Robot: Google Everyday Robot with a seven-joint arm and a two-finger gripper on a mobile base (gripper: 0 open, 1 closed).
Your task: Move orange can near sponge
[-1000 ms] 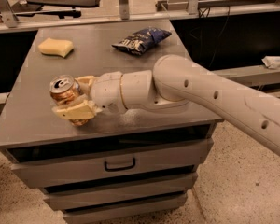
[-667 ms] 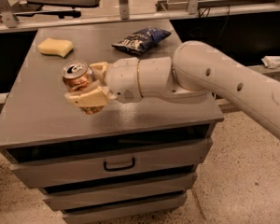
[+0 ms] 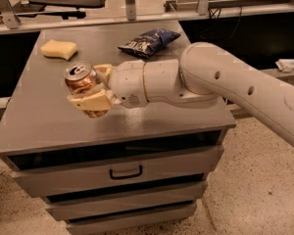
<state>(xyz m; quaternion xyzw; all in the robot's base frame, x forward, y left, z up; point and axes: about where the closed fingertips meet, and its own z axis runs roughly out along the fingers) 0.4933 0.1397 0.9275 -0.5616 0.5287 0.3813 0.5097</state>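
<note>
The orange can (image 3: 82, 82) has a silver pull-tab top and is held upright just above the grey cabinet top (image 3: 44, 116), left of its middle. My gripper (image 3: 90, 86) is shut on the can, one cream finger (image 3: 93, 101) in front of it and the other behind. The white arm reaches in from the right. The pale yellow sponge (image 3: 59, 49) lies flat at the far left of the top, a short way beyond the can.
A dark blue chip bag (image 3: 149, 41) lies at the back right of the top, behind the arm. The cabinet has drawers with a dark handle (image 3: 125, 172) in front. A shelf with a white cloth (image 3: 290, 65) stands to the right.
The gripper has carried the can up off the front-left of the top and toward the back, closer to the sponge. The sponge and chip bag have not moved.
</note>
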